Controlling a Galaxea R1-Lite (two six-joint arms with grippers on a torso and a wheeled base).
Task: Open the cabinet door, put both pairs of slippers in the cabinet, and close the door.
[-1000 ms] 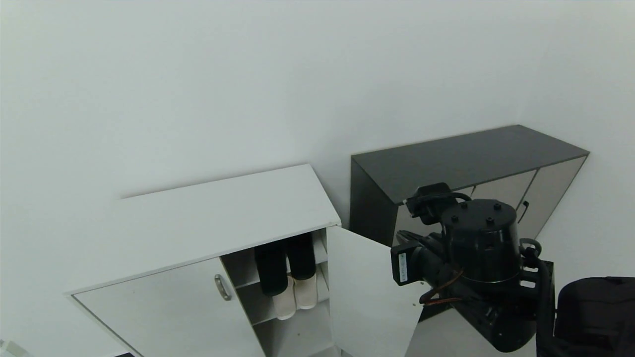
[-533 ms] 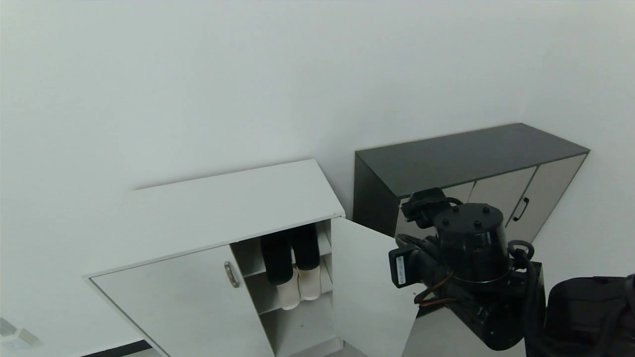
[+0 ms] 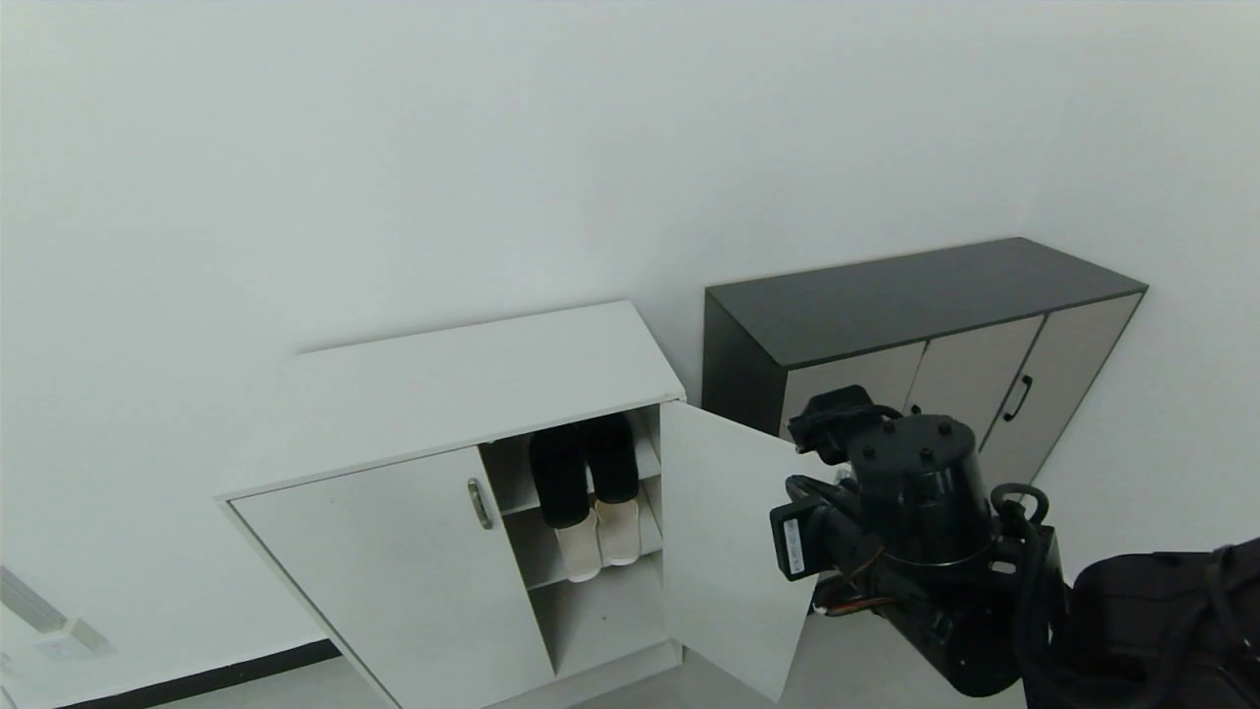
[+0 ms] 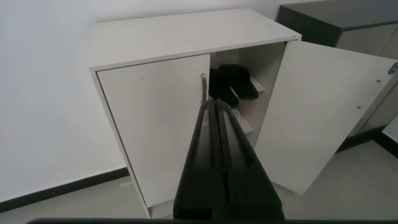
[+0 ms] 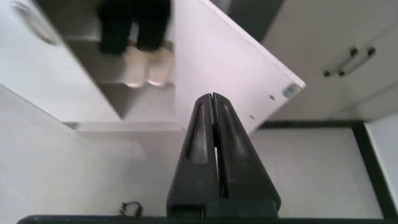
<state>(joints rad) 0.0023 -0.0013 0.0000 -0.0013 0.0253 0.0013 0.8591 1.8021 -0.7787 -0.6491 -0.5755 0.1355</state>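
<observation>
The white cabinet [image 3: 472, 379] has its right door [image 3: 724, 551] swung open and its left door [image 3: 394, 581] closed. Inside, a black pair of slippers [image 3: 581, 473] lies on the upper slanted shelf. A cream pair of slippers [image 3: 598, 537] lies on the shelf just below. My right arm [image 3: 915, 502] hangs in front of the open door's outer edge. My right gripper [image 5: 213, 98] is shut and empty, pointing down at the door [image 5: 230, 68] and both pairs. My left gripper [image 4: 213, 102] is also shut and empty, facing the closed door's handle [image 4: 203, 87].
A dark cabinet [image 3: 915, 295] with closed grey doors stands against the wall right of the white one. Bare floor [image 5: 74, 162] lies in front of both. A black skirting strip [image 3: 197, 679] runs along the wall at the left.
The whole head picture has shifted: the cabinets now sit higher and smaller, with more floor showing, so the camera has moved back. The door's angle and the slippers look unchanged.
</observation>
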